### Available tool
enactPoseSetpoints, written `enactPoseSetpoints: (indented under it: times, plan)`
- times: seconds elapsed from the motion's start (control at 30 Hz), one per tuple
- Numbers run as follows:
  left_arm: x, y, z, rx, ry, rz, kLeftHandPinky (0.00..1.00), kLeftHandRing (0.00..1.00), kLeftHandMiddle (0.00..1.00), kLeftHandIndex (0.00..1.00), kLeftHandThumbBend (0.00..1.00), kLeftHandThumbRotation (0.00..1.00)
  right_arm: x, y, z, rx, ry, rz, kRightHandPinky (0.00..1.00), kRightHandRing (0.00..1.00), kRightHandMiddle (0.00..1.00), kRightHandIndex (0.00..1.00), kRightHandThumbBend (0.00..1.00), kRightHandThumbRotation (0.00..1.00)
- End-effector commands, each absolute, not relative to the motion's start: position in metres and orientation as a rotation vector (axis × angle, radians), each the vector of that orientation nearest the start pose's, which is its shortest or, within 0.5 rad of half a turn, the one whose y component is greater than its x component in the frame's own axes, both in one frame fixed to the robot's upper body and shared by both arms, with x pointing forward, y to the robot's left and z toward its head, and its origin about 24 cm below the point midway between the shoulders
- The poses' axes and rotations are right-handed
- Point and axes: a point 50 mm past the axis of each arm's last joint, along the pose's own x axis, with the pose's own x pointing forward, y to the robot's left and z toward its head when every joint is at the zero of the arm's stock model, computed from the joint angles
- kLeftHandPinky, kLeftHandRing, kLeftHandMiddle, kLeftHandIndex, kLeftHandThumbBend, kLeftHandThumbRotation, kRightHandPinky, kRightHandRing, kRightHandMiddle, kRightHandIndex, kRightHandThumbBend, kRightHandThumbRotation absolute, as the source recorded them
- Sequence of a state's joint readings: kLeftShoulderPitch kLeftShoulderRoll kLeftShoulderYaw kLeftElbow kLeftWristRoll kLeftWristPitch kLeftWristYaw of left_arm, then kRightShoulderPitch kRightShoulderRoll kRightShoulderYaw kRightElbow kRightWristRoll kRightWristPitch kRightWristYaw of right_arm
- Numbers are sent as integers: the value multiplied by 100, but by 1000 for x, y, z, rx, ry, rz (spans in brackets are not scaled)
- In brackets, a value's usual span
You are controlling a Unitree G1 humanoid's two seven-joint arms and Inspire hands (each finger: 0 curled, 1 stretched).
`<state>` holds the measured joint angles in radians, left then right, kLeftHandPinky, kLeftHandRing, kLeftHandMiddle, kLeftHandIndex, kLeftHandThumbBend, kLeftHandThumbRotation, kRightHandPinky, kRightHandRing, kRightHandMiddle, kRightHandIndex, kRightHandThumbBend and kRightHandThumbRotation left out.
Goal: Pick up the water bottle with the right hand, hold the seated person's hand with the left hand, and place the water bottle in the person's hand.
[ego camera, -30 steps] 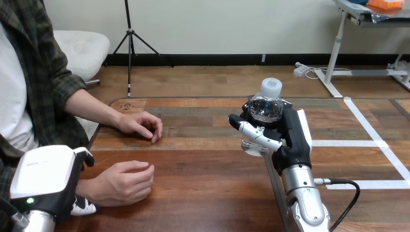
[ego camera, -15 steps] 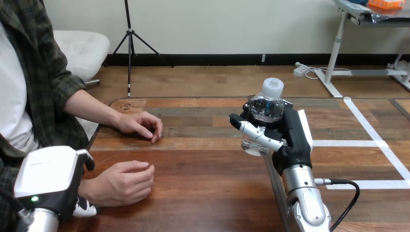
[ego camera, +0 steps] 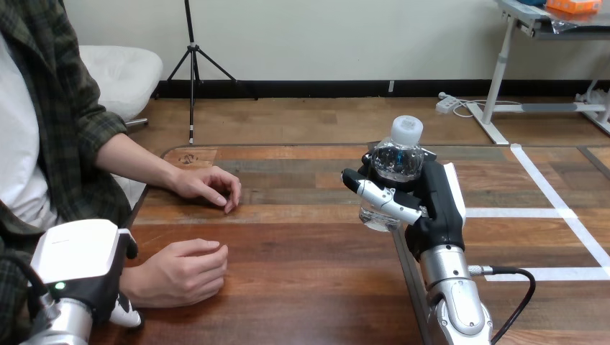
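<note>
We saw the right hand [ego camera: 434,208] raised over the table [ego camera: 302,287], its fingers [ego camera: 388,203] curled round the bottle [ego camera: 392,169]. One finger crossed the front of the clear body. The others wrapped the far side, where the bottle and the palm hid most of them from us. The white cap [ego camera: 405,128] stood clear above the fingers, tipped slightly to the right, and the base stuck out just below them. The base hung over the wood, not touching it.

Well apart from those fingertips, to their left, the person's nearer hand [ego camera: 180,269] lay on the table, loosely curled. Its wrist ran behind the left hand [ego camera: 75,255], which sat at the view's bottom left corner with its white back turned to us. That shell covered nearly everything beneath it, and the view's bottom edge cut off most of the arm behind it. A small black-and-white part of the hand showed under the wrist. We could not tell whether the hand gripped the wrist, only touched it, or stood just beside it.

The person's farther hand [ego camera: 208,185] rested on the table beyond, about level with the right hand's fingertips and well to their left. Its forearm led off toward the view's left side.
</note>
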<state>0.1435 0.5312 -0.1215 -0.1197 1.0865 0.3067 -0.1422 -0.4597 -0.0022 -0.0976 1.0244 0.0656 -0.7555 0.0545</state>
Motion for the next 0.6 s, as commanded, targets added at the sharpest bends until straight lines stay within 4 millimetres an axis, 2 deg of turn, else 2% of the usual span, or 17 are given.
enactPoseSetpoints:
  times: [0.0, 0.57]
  plan:
    - [228, 241, 49, 1617, 332, -53, 61, 65, 69, 68, 93, 0, 324, -135, 46, 63, -341, 53, 38, 41, 40, 38, 68, 0]
    - [230, 239, 43, 1652, 401, -116, 63, 66, 70, 69, 91, 0, 324, -136, 45, 88, -337, 54, 40, 42, 41, 38, 68, 0]
